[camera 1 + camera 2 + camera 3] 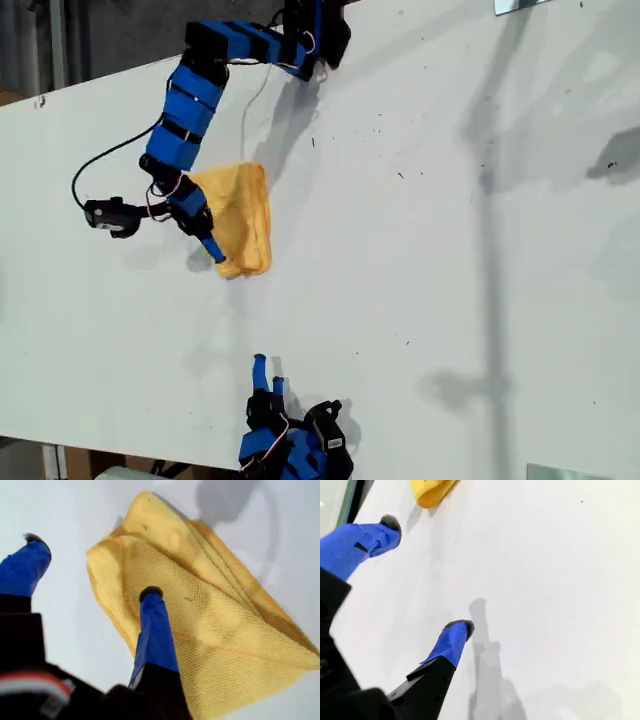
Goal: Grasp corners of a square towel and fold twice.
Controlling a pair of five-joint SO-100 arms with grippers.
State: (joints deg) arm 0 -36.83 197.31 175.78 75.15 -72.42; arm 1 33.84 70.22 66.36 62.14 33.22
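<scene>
The square towel point(240, 217) lies on the white table point(450, 250), at about ten o'clock from the centre of the exterior view, folded into a broad, layered, rumpled rectangle of yellow-orange cloth. My first gripper point(92, 567) hangs over it with its jaws spread and holding nothing, I judge because the folds are made. My second gripper point(427, 575), at six o'clock in that view, is also spread, over bare table and well apart from the cloth.

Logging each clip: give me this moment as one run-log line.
towel: folded, bunched on table | first end effector: open, one finger over towel | second end effector: open, apart from towel, holding nothing
</scene>
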